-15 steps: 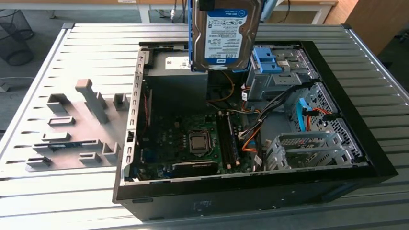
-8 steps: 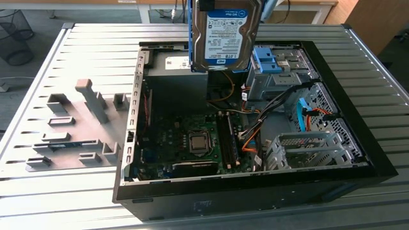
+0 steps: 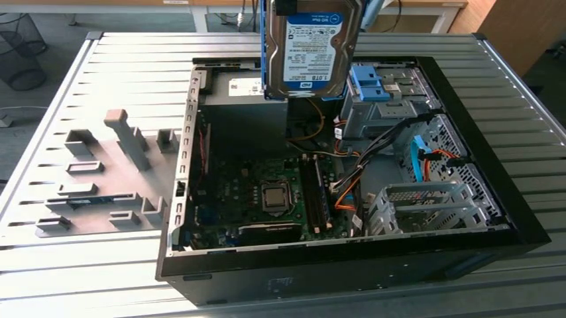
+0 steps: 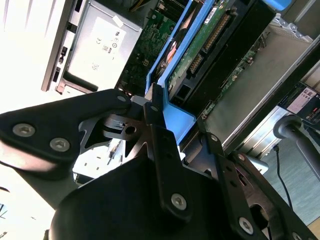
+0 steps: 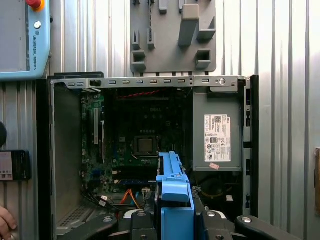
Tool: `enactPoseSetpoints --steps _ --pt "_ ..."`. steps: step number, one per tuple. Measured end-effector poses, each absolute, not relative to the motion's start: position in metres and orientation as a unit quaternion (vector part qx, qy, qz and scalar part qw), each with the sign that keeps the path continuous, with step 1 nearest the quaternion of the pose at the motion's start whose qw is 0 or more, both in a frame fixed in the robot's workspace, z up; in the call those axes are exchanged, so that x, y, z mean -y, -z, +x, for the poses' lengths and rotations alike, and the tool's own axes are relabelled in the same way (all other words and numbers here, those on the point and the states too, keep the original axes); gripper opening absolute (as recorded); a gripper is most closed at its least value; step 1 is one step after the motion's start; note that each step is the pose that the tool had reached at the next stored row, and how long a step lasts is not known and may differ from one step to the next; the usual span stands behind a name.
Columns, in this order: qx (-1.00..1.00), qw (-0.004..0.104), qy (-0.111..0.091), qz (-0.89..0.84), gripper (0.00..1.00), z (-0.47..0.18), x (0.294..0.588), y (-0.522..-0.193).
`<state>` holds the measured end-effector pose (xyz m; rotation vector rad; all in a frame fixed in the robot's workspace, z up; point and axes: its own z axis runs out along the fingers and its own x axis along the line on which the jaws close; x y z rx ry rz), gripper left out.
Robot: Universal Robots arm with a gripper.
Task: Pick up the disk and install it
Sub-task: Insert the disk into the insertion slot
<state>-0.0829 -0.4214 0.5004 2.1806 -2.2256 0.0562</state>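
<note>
the disk (image 3: 314, 46) hangs on edge from the pincer (image 4: 177, 117), clamped by its blue handle (image 5: 175, 197) (jaws closed on both sides of it, per both wrist views). this hold leaves the drive body free and its connector end pointing up toward the pincer, away from the open computer case (image 3: 181, 199) directly below. motherboard (image 3: 265, 195) and power supply (image 5: 217, 135) lie exposed beneath; the drive cage (image 3: 380, 116) stands just beside the disk. judged state: lifted, not yet installed

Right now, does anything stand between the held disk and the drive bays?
Nothing visible does. The gripper holds the disk in the air over the open case; the path to the bays is free, though blue brackets sit at them.
</note>
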Motion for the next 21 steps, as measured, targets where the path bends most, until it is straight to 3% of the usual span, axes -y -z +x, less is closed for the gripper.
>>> enactPoseSetpoints --steps 4,16,21 --pt "0.714 0.003 -0.024 0.699 0.36 -0.083 0.425 -0.500" --pt "0.714 0.003 -0.024 0.699 0.36 -0.083 0.465 -0.497" --pt "0.714 0.003 -0.024 0.699 0.36 -0.083 0.467 -0.497"
